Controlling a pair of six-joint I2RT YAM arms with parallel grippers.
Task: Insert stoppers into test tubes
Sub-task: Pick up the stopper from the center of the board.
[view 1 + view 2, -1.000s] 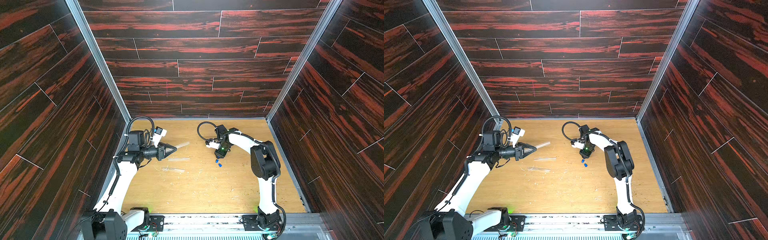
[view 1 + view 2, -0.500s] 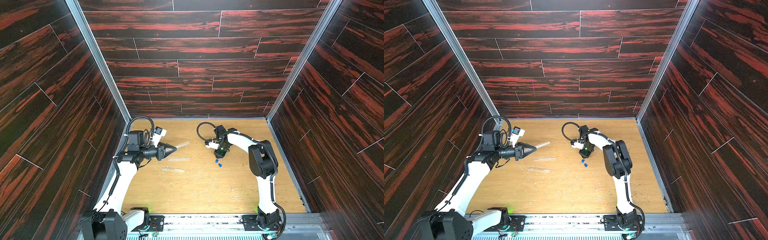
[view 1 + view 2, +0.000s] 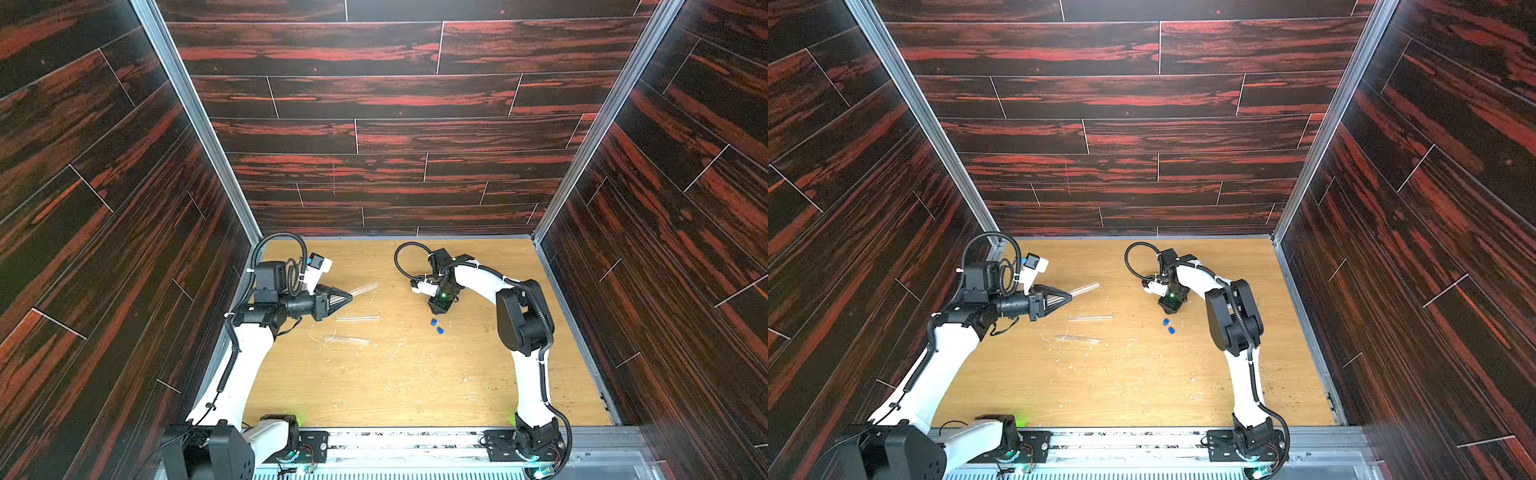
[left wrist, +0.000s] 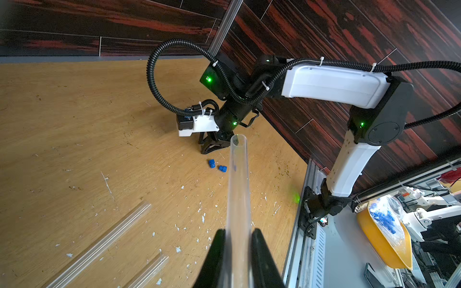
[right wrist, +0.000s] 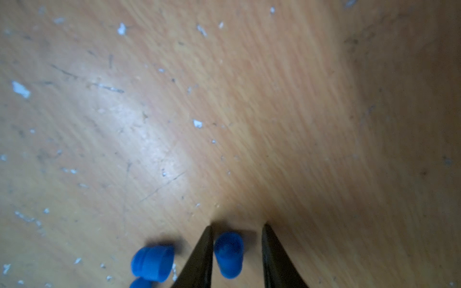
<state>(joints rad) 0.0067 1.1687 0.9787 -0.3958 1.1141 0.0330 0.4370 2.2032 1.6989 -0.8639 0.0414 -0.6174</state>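
Note:
My left gripper is shut on a clear test tube and holds it above the table, open mouth towards the right arm; both top views show this tube. Two more test tubes lie flat on the wood. My right gripper is down at the table, open, jaws on either side of a blue stopper. One finger touches it and the other stands off. A second stopper lies just beside, with a third at the frame edge.
The wooden table is flecked with pale debris. Dark panelled walls enclose it on three sides. A metal rail with both arm bases runs along the front edge. In the left wrist view a yellow bowl sits outside the cell.
The right arm's elbow has shifted very slightly. The left arm stays still with the tube in its grip.

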